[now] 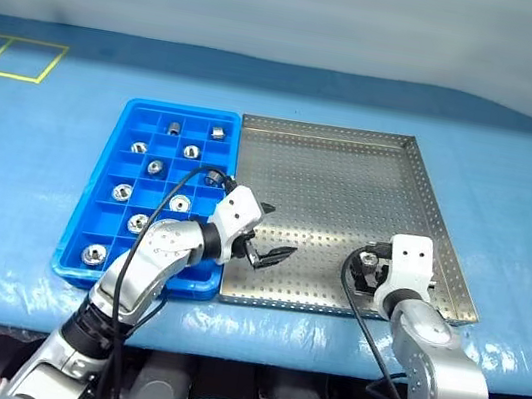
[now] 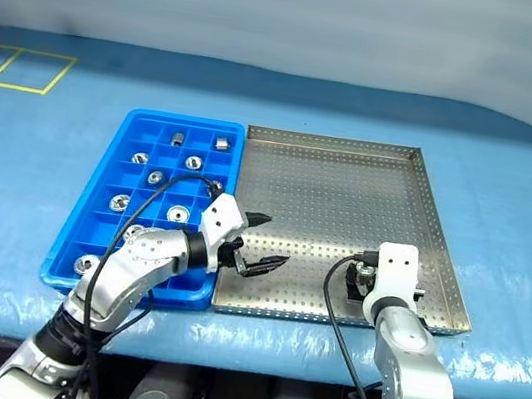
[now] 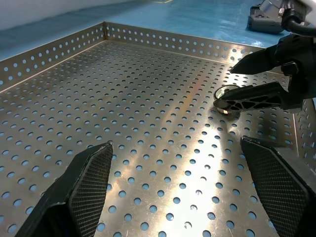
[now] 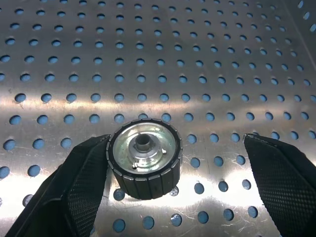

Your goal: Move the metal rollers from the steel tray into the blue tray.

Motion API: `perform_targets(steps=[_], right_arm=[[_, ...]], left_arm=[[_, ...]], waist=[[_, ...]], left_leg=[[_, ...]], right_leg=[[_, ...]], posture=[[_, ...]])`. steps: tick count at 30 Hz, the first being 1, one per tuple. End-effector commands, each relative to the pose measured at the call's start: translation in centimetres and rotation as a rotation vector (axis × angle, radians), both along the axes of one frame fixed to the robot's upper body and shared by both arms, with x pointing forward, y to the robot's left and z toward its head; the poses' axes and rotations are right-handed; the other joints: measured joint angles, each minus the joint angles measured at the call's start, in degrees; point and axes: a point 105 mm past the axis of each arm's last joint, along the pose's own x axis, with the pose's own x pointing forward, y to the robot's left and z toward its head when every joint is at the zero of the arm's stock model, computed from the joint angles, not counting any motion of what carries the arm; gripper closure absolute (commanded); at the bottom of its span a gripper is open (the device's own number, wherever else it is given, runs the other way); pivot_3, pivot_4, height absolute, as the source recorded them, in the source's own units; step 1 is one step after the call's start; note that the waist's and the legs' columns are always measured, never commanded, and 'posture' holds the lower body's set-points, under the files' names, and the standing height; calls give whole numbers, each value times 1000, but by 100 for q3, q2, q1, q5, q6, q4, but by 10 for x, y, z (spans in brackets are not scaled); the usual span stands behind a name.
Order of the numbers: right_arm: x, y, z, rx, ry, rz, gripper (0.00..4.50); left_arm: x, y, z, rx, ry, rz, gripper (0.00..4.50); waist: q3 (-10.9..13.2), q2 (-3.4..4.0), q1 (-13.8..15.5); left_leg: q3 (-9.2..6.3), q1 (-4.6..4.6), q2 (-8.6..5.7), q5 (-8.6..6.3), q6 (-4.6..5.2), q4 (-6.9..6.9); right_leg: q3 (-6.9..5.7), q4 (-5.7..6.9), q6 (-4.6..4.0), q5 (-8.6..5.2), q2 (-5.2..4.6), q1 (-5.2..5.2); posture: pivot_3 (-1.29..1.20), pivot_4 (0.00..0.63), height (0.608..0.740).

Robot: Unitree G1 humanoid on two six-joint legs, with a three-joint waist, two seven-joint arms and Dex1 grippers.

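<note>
One roller is left on the steel tray, near its front right corner, and the other rollers already lie in compartments of the blue tray, which stands just beside the steel tray on the blue desk. The right hand is open, with the roller standing upright between its fingers; one finger seems to touch the roller while the other is well apart. The left hand is also open and holds nothing, low over the front left part of the steel tray. I think the risk is that the close finger pushes the roller away when the hand closes, because the roller is not centred and the metal floor is smooth, so it can slide or tip. The head views give the two trays together but almost hide this roller behind the right wrist; the right wrist view makes its off-centre place clear, and the left wrist view shows it from the side.
</note>
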Motion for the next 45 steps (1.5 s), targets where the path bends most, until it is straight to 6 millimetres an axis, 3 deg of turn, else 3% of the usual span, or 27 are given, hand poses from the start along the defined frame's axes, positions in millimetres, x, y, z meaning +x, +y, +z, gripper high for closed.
perform_targets(steps=[1,4,11,20,26,36,45], right_arm=[[1,1,1,8,1,10,0],[1,6,0,17,4,31,613],[1,10,2,16,-2,48,2814],[15,29,32,-38,-106,187,2814],[30,67,67,-126,-187,434,2814],[42,116,85,-169,-201,697,2814],[37,161,89,-152,-193,904,2814]], left_arm=[[-7,-7,13,-30,-40,-23,15],[-8,-7,13,-30,-39,-22,0],[-9,-6,15,-38,-47,-7,0],[14,16,34,-130,-85,152,0],[20,47,50,-95,-169,215,0],[7,100,52,-15,-193,337,0],[-15,123,38,32,-133,407,0]], waist=[[0,0,1],[0,0,2],[0,0,10],[1,2,5],[3,1,58],[5,-1,352],[9,-2,623]], left_leg=[[0,0,0,0,0,0],[0,2,1,0,0,1],[-1,1,2,0,0,0],[2,3,2,1,0,2],[-2,1,-3,1,0,-3],[-16,-8,2,0,-2,-19],[-19,-10,4,0,-2,-18]], right_leg=[[0,0,0,0,0,0],[-1,1,1,0,1,2],[-1,0,1,0,1,0],[0,1,2,0,1,0],[-3,1,1,0,9,-3],[-22,-11,-23,12,2,-6],[-32,-17,-21,3,-4,-4]], posture=[[36,150,740],[36,150,740],[43,150,740],[87,150,740],[143,150,740],[259,150,740],[361,150,740]])
